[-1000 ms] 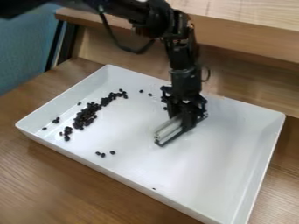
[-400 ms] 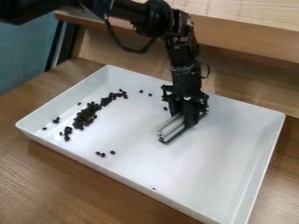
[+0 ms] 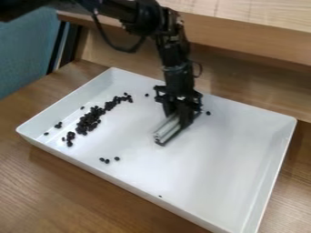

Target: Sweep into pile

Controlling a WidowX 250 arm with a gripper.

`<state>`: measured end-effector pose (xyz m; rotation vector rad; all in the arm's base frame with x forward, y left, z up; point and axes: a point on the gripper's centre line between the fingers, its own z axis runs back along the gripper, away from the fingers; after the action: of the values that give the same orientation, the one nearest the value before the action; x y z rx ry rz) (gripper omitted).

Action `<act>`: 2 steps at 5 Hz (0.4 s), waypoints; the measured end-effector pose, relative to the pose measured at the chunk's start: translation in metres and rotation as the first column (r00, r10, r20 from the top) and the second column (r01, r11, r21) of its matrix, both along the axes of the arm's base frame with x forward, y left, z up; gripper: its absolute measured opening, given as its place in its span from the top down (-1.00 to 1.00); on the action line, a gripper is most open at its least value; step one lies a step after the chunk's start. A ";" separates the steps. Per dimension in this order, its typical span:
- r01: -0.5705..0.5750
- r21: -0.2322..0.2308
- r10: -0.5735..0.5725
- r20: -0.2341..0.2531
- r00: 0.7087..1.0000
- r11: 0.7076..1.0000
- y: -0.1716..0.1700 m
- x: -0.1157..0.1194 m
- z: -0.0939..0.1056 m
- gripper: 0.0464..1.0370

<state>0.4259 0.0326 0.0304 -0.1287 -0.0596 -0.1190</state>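
My gripper is over the back middle part of the white tray, shut on a light grey bar that slants down toward the front left, low at the tray's floor. Left of it, apart from the bar, small black beans form a long uneven pile that runs from front left to back right. A few loose beans are in front of the pile, and one bean is just right of the gripper. A single bean lies behind and left of it.
The tray's raised walls surround the work area on a wooden table. A wooden ledge runs along the back behind the arm. One tiny dark speck lies near the tray's front wall.
My gripper has moved left with the bar, after a slight shift right. A bean now shows to its right, and two beans seen near its left side earlier are out of sight. The pile is unchanged.
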 end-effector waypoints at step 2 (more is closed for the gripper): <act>-0.105 0.009 0.105 -0.011 0.994 0.994 0.043 -0.017 0.001 0.28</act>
<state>0.4085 0.0751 0.0317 -0.1172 -0.0541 -0.0131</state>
